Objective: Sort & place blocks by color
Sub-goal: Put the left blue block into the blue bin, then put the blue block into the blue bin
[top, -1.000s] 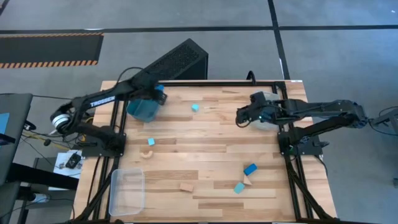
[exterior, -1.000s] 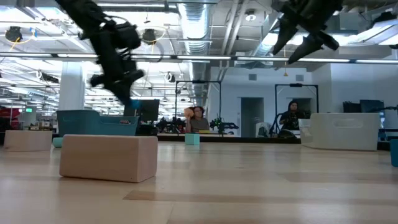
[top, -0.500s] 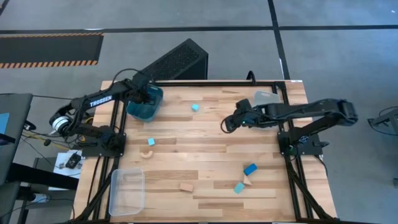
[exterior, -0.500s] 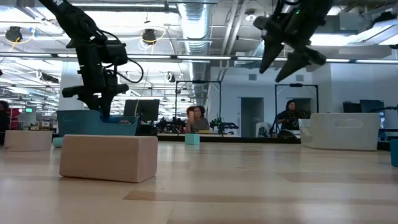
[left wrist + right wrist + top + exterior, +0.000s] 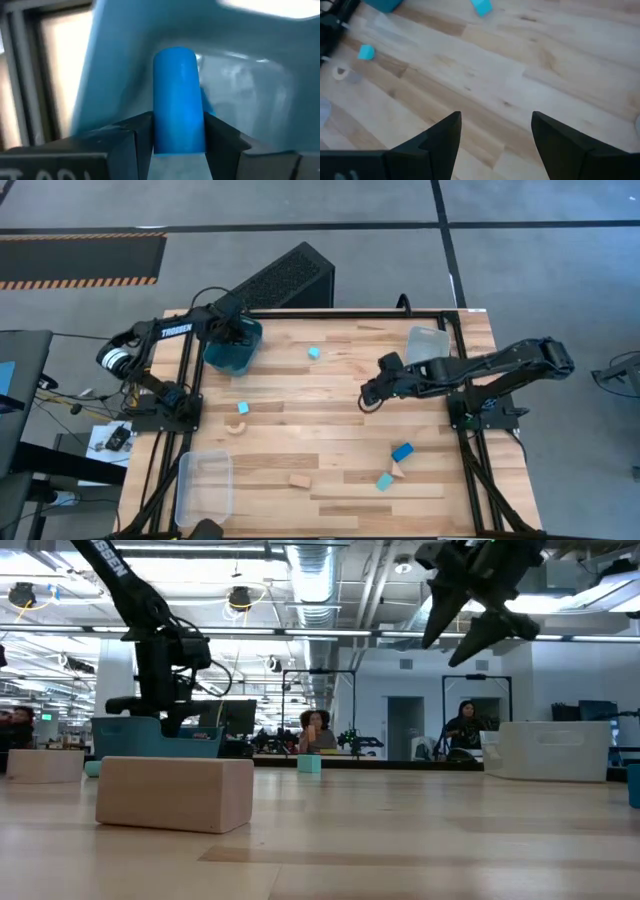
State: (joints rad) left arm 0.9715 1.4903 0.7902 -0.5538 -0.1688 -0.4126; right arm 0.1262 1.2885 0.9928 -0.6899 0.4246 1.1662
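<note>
Left gripper: I see it pinching a blue block inside the teal bin.
Right gripper: fingers spread, nothing held, above mid-table.
Table: pale wood planks; loose blocks near the front right.
Room: people seated behind, in the low view.

This is a robotics lab set in a large open-plan hall. The wooden bench sits in a black metal frame on a grey floor marked with dark lines and an orange-and-black hazard strip. Level across the bench, the room shows exposed silver ducts, pipework and strip lights on an open ceiling (no tiles hide them), monitors on far desks, and people seated at them. Loose cables trail beside the frame.
</note>
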